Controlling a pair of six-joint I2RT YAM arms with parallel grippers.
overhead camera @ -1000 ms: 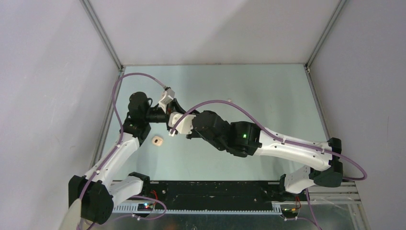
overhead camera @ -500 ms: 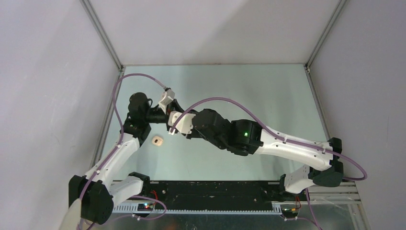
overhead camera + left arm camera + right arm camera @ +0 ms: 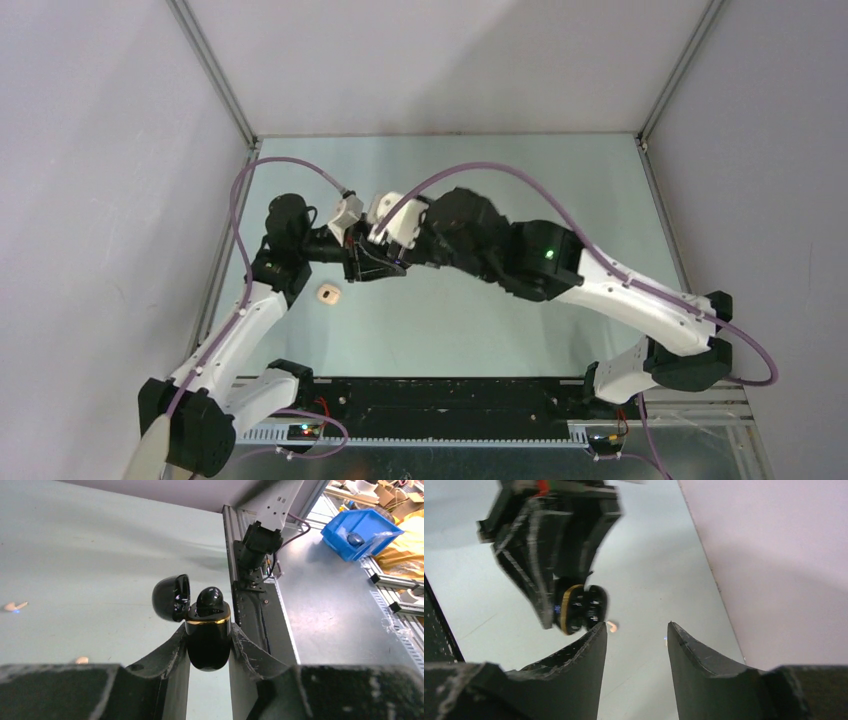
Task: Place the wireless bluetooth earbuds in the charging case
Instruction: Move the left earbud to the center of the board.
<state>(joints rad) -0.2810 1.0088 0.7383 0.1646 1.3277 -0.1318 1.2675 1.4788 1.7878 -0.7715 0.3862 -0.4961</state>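
Evidently a release is happening: the right jaws, which were pinched together a second ago close against the left arm's tip, are now standing apart with nothing between them, and in the top view that arm is rising and drawing off toward the far side. The left jaws are staying clamped on the glossy black pebble-shaped charging case with a gold rim (image 3: 209, 652), holding it upright above the pale green counter (image 3: 520, 180), its hinged black lid (image 3: 171, 597) hanging open to one side. A small rounded black earbud (image 3: 210, 598) is sitting in the mouth of the case, its head showing proud of the gold rim; whether it is fully seated I cannot tell. So one bud is looking delivered, which is the gain of this moment. Two tiny pale earbuds (image 3: 15, 606) are lying loose on the counter, well apart from the held case, and a small beige rounded case (image 3: 328, 294) is resting near the left arm. Likely remaining: pressing the bud home and shutting the lid.
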